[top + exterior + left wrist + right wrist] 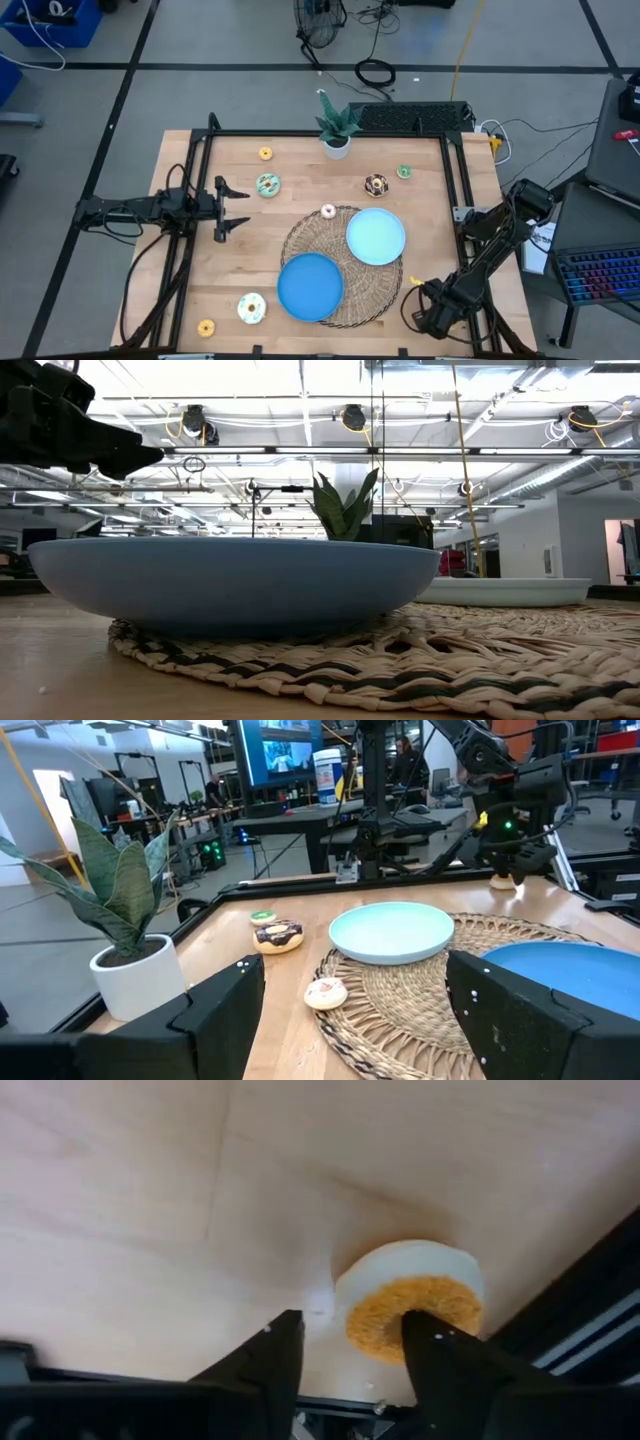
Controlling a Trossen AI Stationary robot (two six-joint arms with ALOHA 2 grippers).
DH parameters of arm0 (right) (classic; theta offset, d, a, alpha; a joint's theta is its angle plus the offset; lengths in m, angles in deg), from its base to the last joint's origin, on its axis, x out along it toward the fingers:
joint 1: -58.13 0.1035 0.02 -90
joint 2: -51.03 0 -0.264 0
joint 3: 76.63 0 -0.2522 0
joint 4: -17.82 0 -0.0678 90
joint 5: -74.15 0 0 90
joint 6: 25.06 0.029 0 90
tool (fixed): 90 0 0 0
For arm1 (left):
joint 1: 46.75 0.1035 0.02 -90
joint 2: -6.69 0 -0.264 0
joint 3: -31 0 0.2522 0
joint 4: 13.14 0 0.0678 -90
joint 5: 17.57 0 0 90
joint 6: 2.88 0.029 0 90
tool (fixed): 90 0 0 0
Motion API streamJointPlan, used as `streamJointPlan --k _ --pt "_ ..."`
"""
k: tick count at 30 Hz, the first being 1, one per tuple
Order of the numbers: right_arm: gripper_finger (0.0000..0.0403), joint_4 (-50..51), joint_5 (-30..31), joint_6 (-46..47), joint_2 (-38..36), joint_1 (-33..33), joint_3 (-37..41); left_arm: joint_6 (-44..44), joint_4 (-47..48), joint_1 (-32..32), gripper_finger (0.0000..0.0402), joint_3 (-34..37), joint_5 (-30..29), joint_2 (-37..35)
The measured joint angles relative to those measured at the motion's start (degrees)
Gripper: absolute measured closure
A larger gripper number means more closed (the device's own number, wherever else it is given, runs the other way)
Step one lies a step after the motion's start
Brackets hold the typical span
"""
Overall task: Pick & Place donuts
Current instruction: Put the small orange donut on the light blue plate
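1. You are at the pick step. Your right gripper [345, 1355] is low over the desk's corner at about 4 o'clock, with an orange-topped donut [412, 1308] just ahead of its jaws. The jaws stand part open, one on each side of the donut's near edge, and nothing is lifted. I cannot tell whether either jaw touches it.

2. Your next move, as I judge it, calls for easing forward so the ring sits squarely between the jaws, then closing. The donut lies close to the desk's black frame [590, 1330], so mind that edge.

3. Your left gripper [232, 208] waits at 9 o'clock, jaws wide apart and holding nothing.

4. Other donuts lie loose on the wooden desk [440, 230]: a teal one [267, 184] and a yellow one [265, 153] toward 11 o'clock, a chocolate one [377, 184] and a green one [404, 172] toward 1 o'clock, and a pink one [328, 211] near the middle.

5. Two blue plates, the dark one [310, 287] and the pale one [376, 236], sit bare on a woven mat [300, 240]. A potted plant [336, 128] stands at 12 o'clock.

6. Beyond the desk you see workbenches, a lit screen [283, 748], cables and ceiling lights.
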Motion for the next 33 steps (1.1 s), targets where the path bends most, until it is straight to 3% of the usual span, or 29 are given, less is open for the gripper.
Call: streamJointPlan --k 16,21,26,33 --pt "0.0351 -3.73 0.37 -1.16 -0.11 -0.11 3.42 0.00 -0.01 0.00 0.0096 0.00 -0.02 -0.02" --pt "0.0392 -4.29 5.36 -5.42 -0.15 -0.02 3.45 0.00 -0.01 0.01 0.0096 0.00 -0.02 -0.02" --pt "0.0393 -4.73 10.78 -10.01 -0.24 -0.46 3.41 0.00 -0.01 0.02 0.0096 0.00 -0.02 -0.02" --pt "0.0399 -5.22 12.31 -13.75 -0.24 -2.15 3.43 0.00 -0.04 0.01 0.0096 0.00 0.00 -0.02"
